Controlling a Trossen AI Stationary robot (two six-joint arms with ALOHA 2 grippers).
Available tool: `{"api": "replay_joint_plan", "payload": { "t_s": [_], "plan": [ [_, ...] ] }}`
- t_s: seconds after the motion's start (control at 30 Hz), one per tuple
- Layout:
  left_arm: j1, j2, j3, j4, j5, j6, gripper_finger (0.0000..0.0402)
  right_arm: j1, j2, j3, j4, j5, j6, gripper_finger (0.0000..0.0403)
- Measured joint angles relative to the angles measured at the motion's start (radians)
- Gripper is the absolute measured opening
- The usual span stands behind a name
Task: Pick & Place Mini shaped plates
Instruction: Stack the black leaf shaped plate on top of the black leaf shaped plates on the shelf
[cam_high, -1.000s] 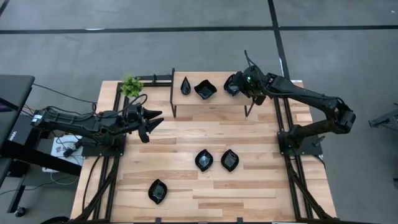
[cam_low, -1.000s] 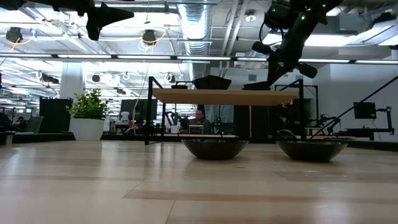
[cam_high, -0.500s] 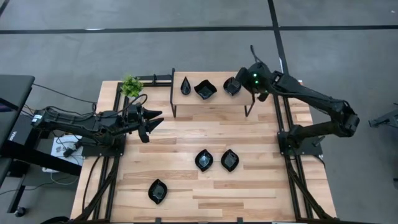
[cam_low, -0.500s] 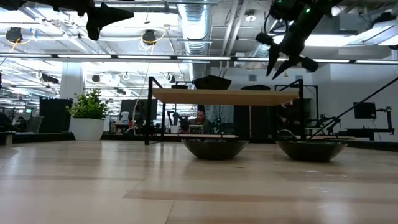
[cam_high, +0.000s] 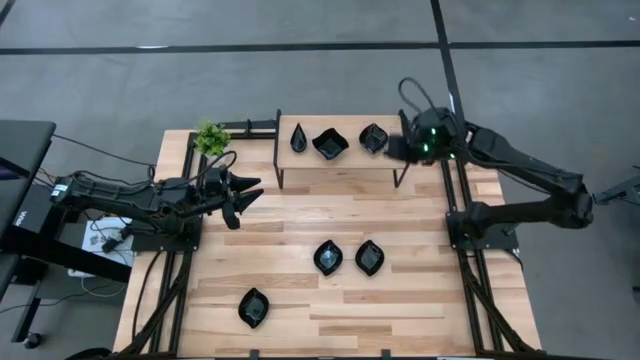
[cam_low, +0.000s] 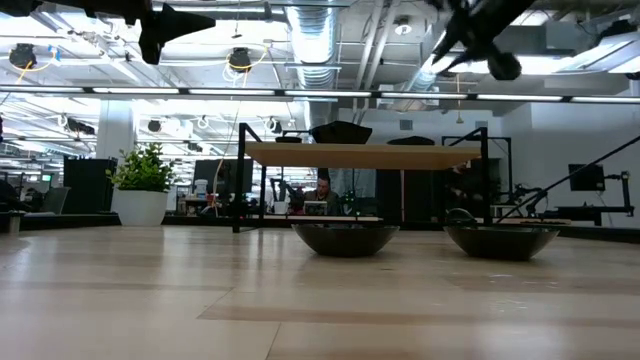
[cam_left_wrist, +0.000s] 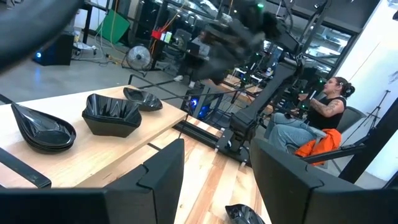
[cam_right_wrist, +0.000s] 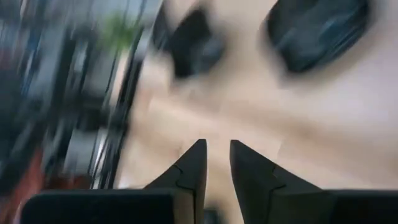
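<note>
Plates (cam_high: 330, 143), glossy black ones, some stacked, sit in a row on the raised shelf (cam_high: 340, 158), likely their drop-off spot; three more (cam_high: 343, 258) wait on the counter (cam_high: 290, 220). Right pincer (cam_high: 397, 148) hovers beside the shelf, empty, fingers narrowly parted. Left pincer (cam_high: 250, 192) hangs wide, idle.

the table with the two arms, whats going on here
Two robot arms are moving small black dishes onto a raised wooden shelf at the back of the table. Dishes sit on the shelf: a stack of teardrop dishes, a stack of square dishes and a leaf dish. The right claw hangs empty beside the leaf dish, fingers slightly apart. Three more dishes wait on the table. The left claw waits open near the plant.
</note>
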Motion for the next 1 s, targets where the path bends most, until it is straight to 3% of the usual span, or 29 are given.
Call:
{"api": "replay_joint_plan", "payload": {
  "t_s": [0.1, 0.3, 0.47, 0.63, 0.8, 1.0],
  "plan": [
    [0.0, 0.0, 0.0, 0.0, 0.0, 0.0, 0.0186, 0.126, -0.024, 0.0, -0.042, -0.061, -0.014, 0.0066],
    [0.0, 0.0, 0.0, 0.0, 0.0, 0.0, 0.0186, 0.385, -0.036, 0.0, -0.061, -0.047, -0.019, 0.0065],
    [0.0, 0.0, 0.0, 0.0, 0.0, -0.001, 0.0186, 0.556, -0.006, 0.0, -0.026, 0.085, -0.011, 0.0065],
    [0.0, 0.0, 0.001, 0.011, 0.071, -0.011, 0.0186, 0.687, 0.022, 0.0, 0.066, 0.242, -0.158, 0.0065],
    [-0.02, 0.003, 0.015, 0.025, 0.116, -0.029, 0.0186, 0.781, 0.013, 0.0, 0.093, 0.395, -0.277, 0.0065],
    [-0.065, 0.053, 0.122, 0.012, 0.111, 0.028, 0.0186, 0.853, -0.053, 0.0, 0.021, 0.545, -0.363, 0.0065]
  ]
}}
